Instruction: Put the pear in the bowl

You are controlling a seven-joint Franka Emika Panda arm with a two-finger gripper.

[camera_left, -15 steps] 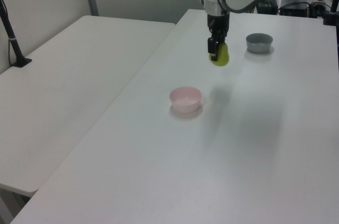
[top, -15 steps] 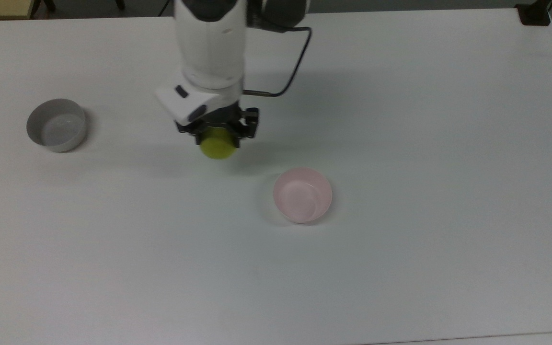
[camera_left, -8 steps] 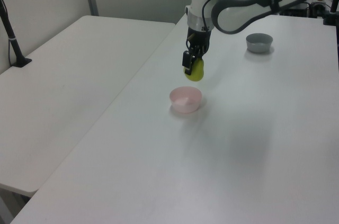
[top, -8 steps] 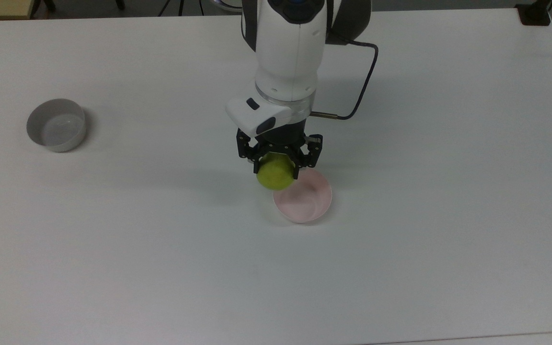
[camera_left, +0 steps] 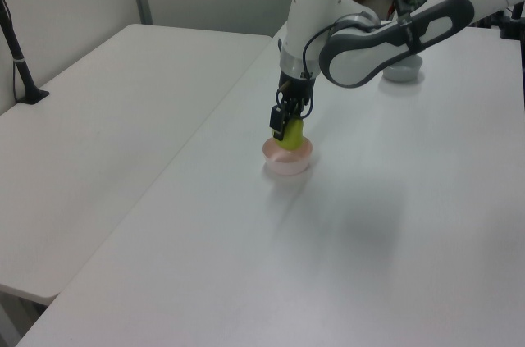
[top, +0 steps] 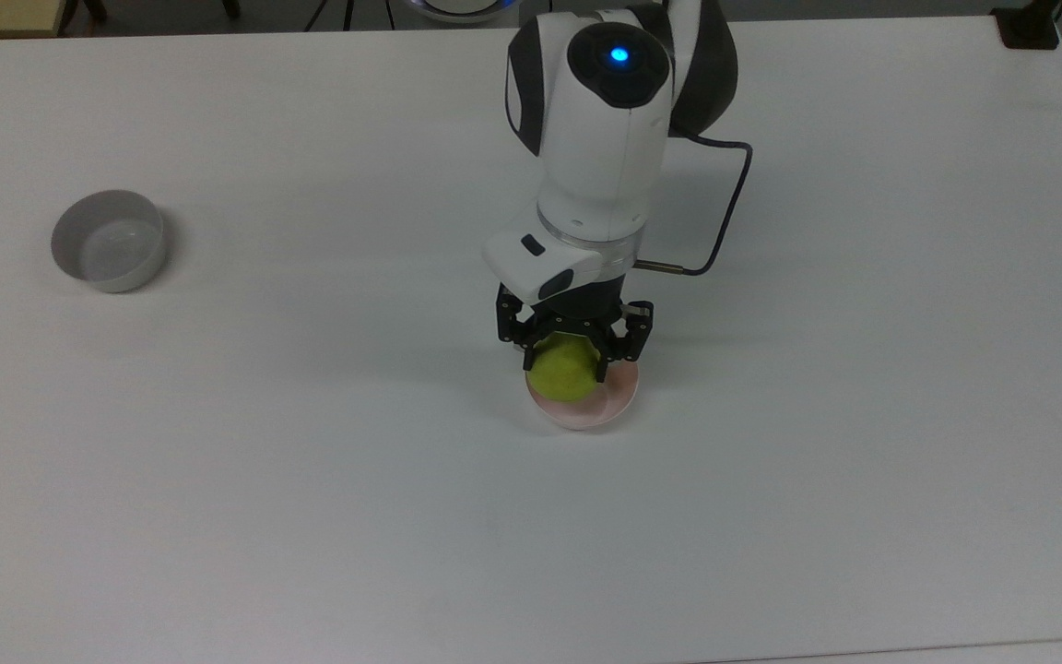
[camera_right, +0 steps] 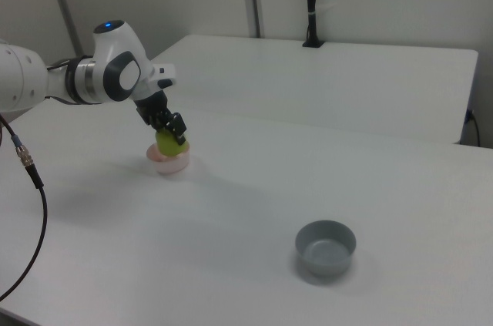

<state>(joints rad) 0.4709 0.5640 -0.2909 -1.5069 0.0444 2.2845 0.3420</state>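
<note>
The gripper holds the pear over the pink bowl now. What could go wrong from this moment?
1. The pear sits toward the top view's left part of the bowl; released there, it may strike the rim and roll onto the table.
2. The bowl looks light, so the gripper descending further might tip or push it.

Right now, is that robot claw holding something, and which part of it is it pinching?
Yes. The gripper holds the yellow-green pear, its fingers clamped on the pear's upper part, with the rounded bottom hanging free just above the pink bowl.
</note>
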